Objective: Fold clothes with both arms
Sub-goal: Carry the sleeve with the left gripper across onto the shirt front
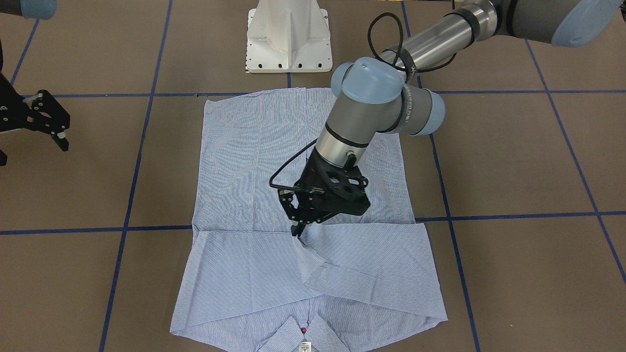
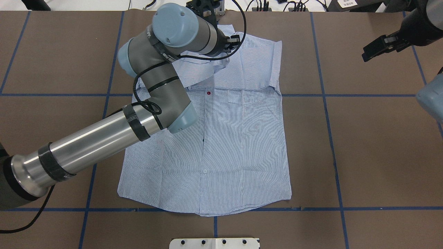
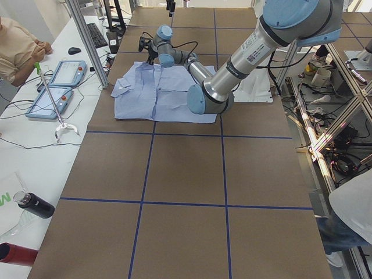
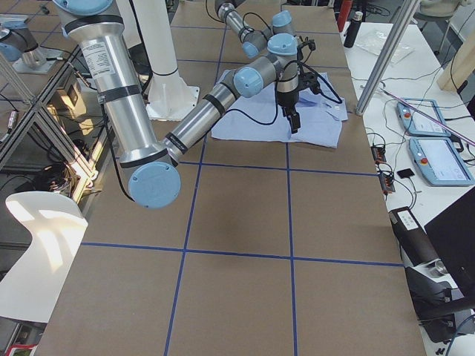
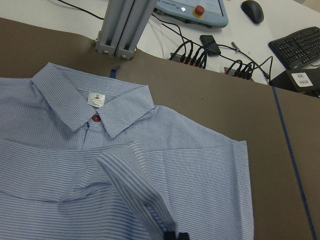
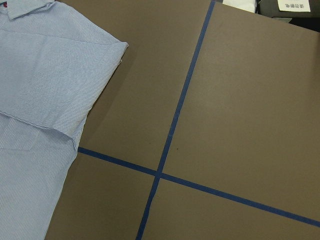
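Striped shirt (image 1: 254,171) on counter (image 1: 513,161), sleeve (image 1: 313,266) clamped in left claw (image 1: 297,231); right claw (image 1: 51,122) apart, hovering well off right.

We look steeply down on the desk (image 1: 513,156) from the front, and forward and down from behind; both views share the shirt (image 1: 244,161). Two end cameras look along the desk from afar. Our wrist cameras sit close: left above the collar (image 5: 60,97), right above the shirt's edge.

Bright, even light from above washed my surface (image 1: 513,161); only a faint shadow lay on the shirt (image 1: 244,161) under my left pincer (image 1: 297,231). My left arm (image 2: 90,145) showed soft glare. Every view was sharp.
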Controlling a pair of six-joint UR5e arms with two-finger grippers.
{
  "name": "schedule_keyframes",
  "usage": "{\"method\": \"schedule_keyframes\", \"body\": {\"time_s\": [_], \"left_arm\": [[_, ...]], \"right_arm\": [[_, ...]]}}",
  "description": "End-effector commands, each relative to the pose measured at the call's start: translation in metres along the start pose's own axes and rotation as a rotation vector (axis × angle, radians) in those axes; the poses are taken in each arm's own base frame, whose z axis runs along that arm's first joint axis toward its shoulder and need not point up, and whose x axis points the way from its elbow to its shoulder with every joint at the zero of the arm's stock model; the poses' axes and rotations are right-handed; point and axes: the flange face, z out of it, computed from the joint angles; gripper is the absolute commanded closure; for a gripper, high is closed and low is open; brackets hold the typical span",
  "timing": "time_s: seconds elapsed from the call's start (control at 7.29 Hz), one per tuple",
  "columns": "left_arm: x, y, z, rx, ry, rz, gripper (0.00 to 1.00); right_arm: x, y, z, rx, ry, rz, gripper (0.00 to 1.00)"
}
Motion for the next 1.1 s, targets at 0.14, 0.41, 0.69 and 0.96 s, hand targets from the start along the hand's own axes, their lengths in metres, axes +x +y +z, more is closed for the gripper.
{"method": "schedule_keyframes", "body": {"time_s": [0.14, 0.41, 0.69, 0.96], "left_arm": [[0.026, 0.071, 0.037, 0.0, -0.033, 0.041, 1.0], [0.036, 0.107, 0.05, -0.029, -0.041, 0.061, 0.08], [0.055, 0.12, 0.044, -0.01, -0.012, 0.034, 0.0], [0.04, 0.117, 0.024, -0.05, -0.058, 0.134, 0.0]], "right_arm": [[0.002, 0.001, 0.001, -0.002, 0.003, 0.003, 0.0], [0.003, 0.002, 0.003, -0.006, 0.004, 0.004, 0.0], [0.002, 0.002, 0.002, -0.005, 0.002, 0.015, 0.0], [-0.038, 0.004, 0.0, 0.022, -0.049, 0.141, 0.0]]}}
